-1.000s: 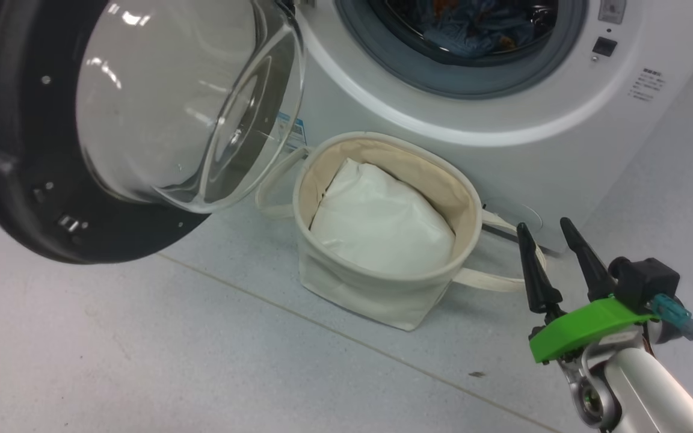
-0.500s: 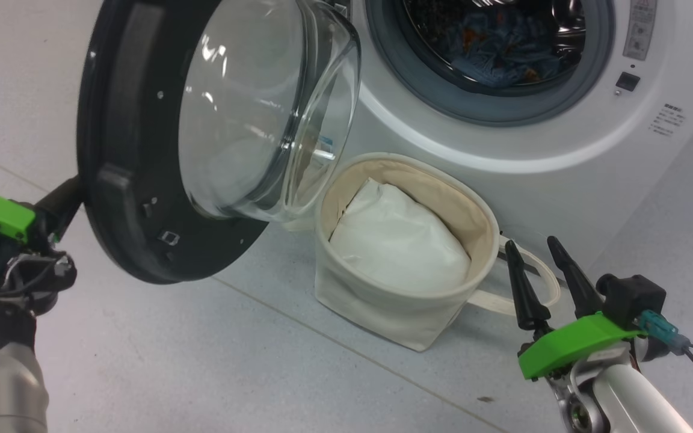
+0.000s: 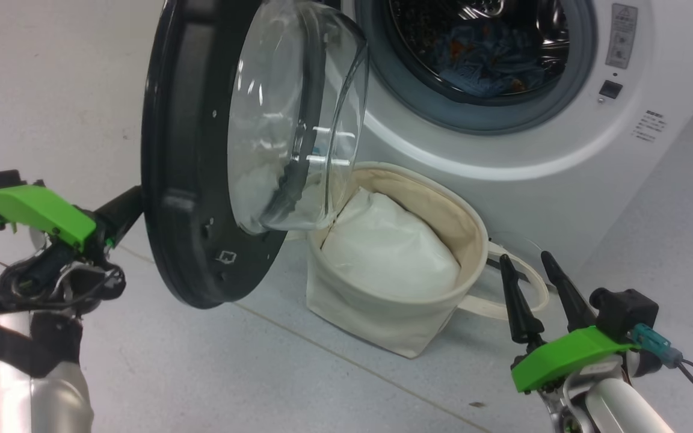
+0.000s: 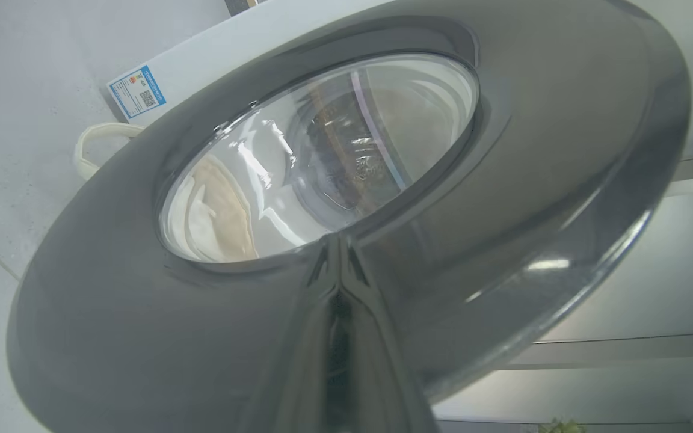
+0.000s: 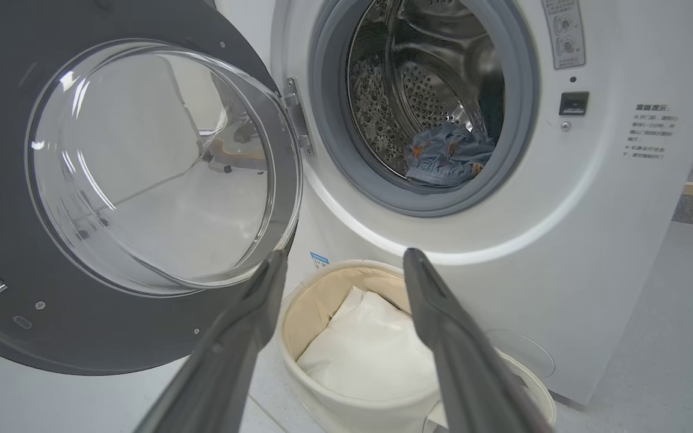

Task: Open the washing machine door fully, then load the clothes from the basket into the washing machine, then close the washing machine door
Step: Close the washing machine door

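Glossy black round door ring (image 3: 181, 150) hides the left pincer (image 4: 335, 258) tips in the head view; printed text (image 3: 647, 125) on the white washer (image 3: 503, 159) too small to read

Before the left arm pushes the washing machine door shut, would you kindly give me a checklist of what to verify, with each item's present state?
1. Load inside: ok, the clothes lie in the drum, behind the grey seal of the washing machine.
2. Nothing left to load: ok, the basket holds a white liner and no blue fabric.
3. Pushing contact: ok, the left gripper is shut, tips against the outer black ring of the washing machine door.
4. Other arm clear: ok, the right gripper is open, low beside the basket.
5. Door clears the basket rim: cannot tell.
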You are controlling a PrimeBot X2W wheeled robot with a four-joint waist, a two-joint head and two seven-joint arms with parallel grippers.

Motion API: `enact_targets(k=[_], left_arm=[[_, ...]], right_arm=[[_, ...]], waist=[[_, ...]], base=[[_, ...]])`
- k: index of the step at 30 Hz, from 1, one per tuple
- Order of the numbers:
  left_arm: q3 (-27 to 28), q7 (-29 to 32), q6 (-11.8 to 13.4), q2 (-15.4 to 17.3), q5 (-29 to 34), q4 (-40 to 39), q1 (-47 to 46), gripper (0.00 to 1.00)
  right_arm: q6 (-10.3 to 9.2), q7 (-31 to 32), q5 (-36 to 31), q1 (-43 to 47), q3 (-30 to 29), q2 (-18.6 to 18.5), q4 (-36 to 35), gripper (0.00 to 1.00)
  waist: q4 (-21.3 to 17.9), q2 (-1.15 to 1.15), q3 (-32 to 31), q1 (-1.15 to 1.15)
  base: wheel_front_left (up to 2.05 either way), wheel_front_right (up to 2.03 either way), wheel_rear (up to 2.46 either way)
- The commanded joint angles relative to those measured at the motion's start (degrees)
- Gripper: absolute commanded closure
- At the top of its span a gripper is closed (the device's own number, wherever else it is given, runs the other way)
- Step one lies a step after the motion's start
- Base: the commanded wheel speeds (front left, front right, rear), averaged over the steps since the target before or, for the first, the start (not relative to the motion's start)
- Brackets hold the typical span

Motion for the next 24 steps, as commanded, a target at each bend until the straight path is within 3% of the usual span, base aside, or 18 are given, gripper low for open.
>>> enact_targets(k=[1, 14, 24], left_arm=[[0.36, 1.03, 0.47, 0.96, -0.04, -3.74, -0.65, 1.00], [-3.18, 5.61, 6.41, -1.91, -2.13, -16.84, 4.75, 1.00], [-6.00, 6.20, 8.81, -2.41, -4.20, -23.31, 7.80, 1.00]], right_arm=[[0.42, -0.70, 0.21, -0.51, 0.37, -0.11, -1.89, 0.00], [0.42, -0.70, -0.10, -0.31, -0.60, 0.82, -2.22, 0.00], [0.42, -0.70, -0.29, -0.87, -0.39, 0.13, -1.80, 0.00]], waist=[[-0.47, 0.00, -0.10, 0.00], [-5.31, 0.00, -0.47, 0.00], [-10.99, 0.00, 0.53, 0.00]], base=[[0.00, 0.00, 0.00], [0.00, 0.00, 0.00], [0.00, 0.00, 0.00]])
